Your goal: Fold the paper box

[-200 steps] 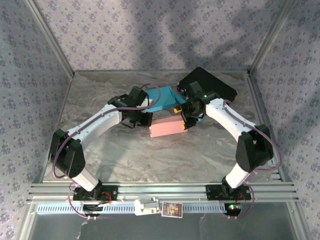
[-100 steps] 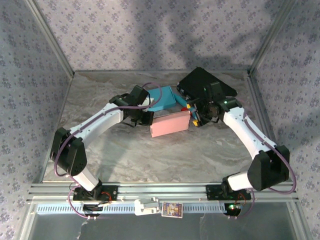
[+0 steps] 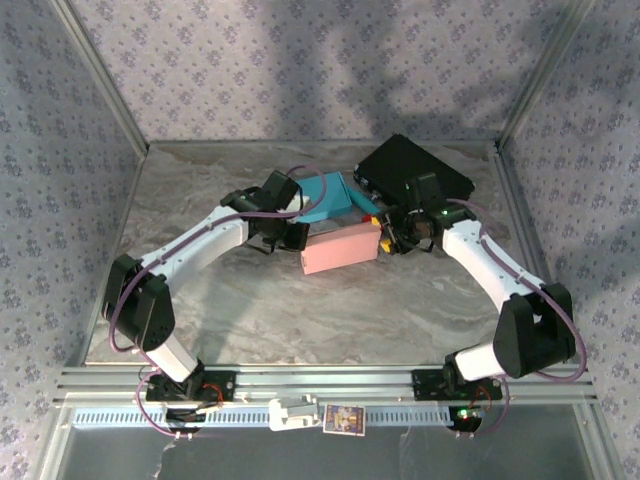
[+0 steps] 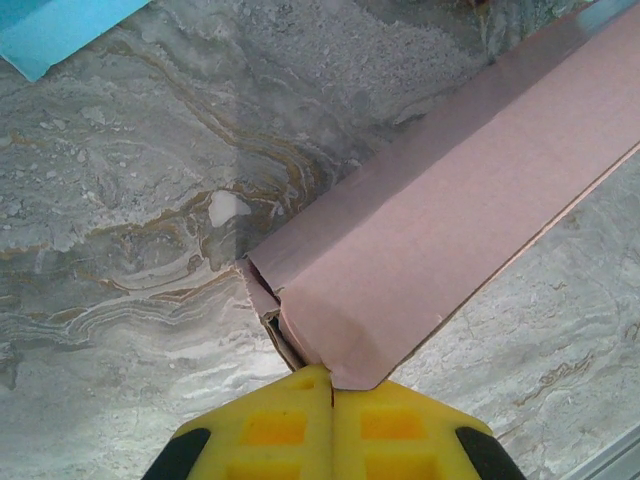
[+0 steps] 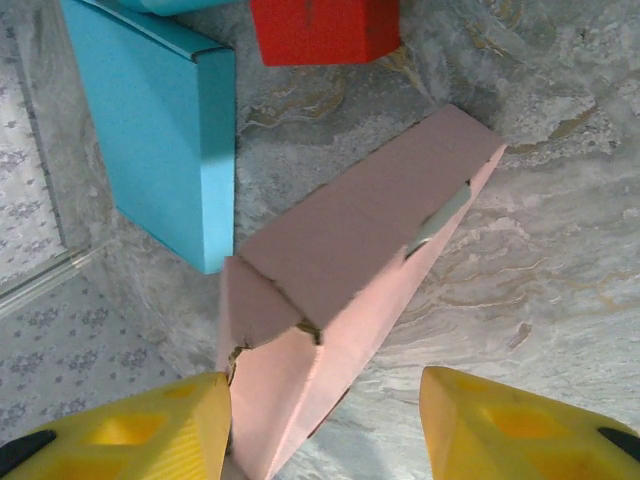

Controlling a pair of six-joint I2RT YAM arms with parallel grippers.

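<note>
Landmark: I took the pink paper box (image 3: 340, 248) as the reference; it stood on edge on the marbled table (image 3: 300, 310), long side running left to right, between the two grippers.
Box condition: in the right wrist view I saw the end flap at the right-hand end folded in but not flush, with a small slot open along the box's side.
Left gripper (image 4: 332, 385): at the left end of the box. The yellow fingers were pressed fully together, tips meeting the rounded corner flap. I could not tell whether any paper was nipped between them.
Right gripper (image 5: 330, 410): at the right end of the box. The jaws stood partly apart and gripped nothing; one finger (image 5: 150, 430) lay against the box's side, and the other was clear of it over bare table.
Teal box (image 3: 330, 195): just behind the paper box, on its far side.
Red item (image 5: 325, 28): beyond the paper box's far side, beside the teal box.
Black case (image 3: 415, 165): farther behind the paper box, toward its right end.
</note>
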